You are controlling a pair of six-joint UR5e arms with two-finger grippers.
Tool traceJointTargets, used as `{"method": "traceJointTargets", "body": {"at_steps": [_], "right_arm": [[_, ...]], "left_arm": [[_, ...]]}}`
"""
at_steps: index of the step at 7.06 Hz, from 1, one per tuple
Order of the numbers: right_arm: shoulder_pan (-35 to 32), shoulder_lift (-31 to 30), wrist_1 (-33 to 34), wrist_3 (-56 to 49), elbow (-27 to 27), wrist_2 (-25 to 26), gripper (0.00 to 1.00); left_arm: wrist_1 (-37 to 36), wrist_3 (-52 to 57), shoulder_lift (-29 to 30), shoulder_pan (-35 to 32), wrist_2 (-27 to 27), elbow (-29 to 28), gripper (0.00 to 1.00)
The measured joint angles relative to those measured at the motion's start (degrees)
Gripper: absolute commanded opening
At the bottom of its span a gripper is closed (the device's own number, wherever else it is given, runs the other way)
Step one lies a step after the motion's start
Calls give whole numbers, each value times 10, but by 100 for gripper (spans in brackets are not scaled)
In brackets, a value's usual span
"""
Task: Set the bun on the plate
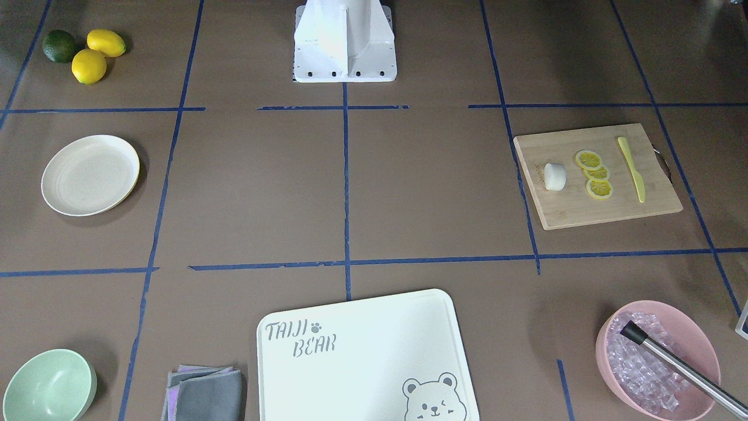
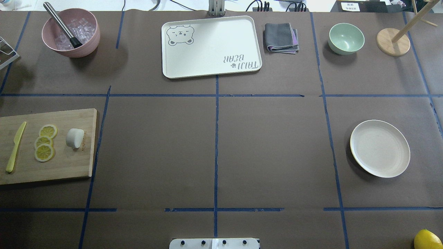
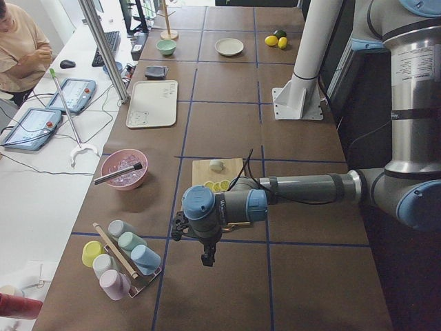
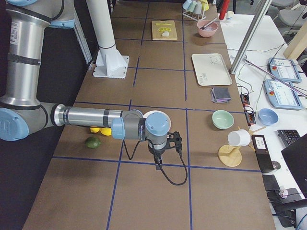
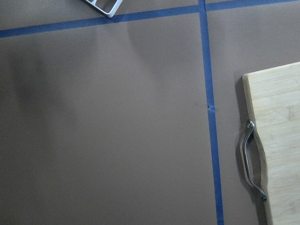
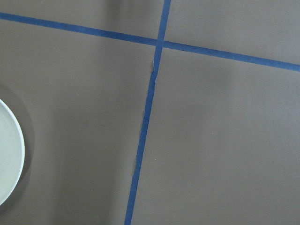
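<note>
The bun [image 2: 75, 138] is a small white lump on the wooden cutting board [image 2: 69, 166], beside three lemon slices [image 2: 44, 142] and a yellow knife [image 2: 15, 146]; the bun [image 1: 555, 176] also shows in the front view. The cream plate [image 2: 380, 148] sits bare on the opposite side of the table, its rim [image 6: 7, 159] at the right wrist view's left edge. My left gripper [image 3: 205, 258] hangs above the table past the board's handle end; I cannot tell its state. My right gripper [image 4: 158, 165] hovers beyond the plate's side; I cannot tell its state.
A pink bowl of ice [image 2: 71, 33] with a metal tool, the white bear board [image 2: 211, 46], a grey cloth [image 2: 281, 37] and a green bowl [image 2: 346, 38] line the far edge. Lemons and a lime [image 1: 85, 52] lie near the plate. A cup rack [image 3: 120, 258] stands by the left gripper.
</note>
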State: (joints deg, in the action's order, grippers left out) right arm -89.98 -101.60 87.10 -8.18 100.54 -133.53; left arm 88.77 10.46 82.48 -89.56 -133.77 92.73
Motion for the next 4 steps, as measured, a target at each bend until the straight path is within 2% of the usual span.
{"method": "traceJointTargets", "body": {"at_steps": [2, 4], "right_arm": [[8, 0, -6, -1, 10, -4, 100], [48, 0, -66, 39, 26, -20, 100]], "left_arm": [[0, 1, -2, 0, -2, 0, 100], [0, 0, -4, 0, -3, 0, 100]]}}
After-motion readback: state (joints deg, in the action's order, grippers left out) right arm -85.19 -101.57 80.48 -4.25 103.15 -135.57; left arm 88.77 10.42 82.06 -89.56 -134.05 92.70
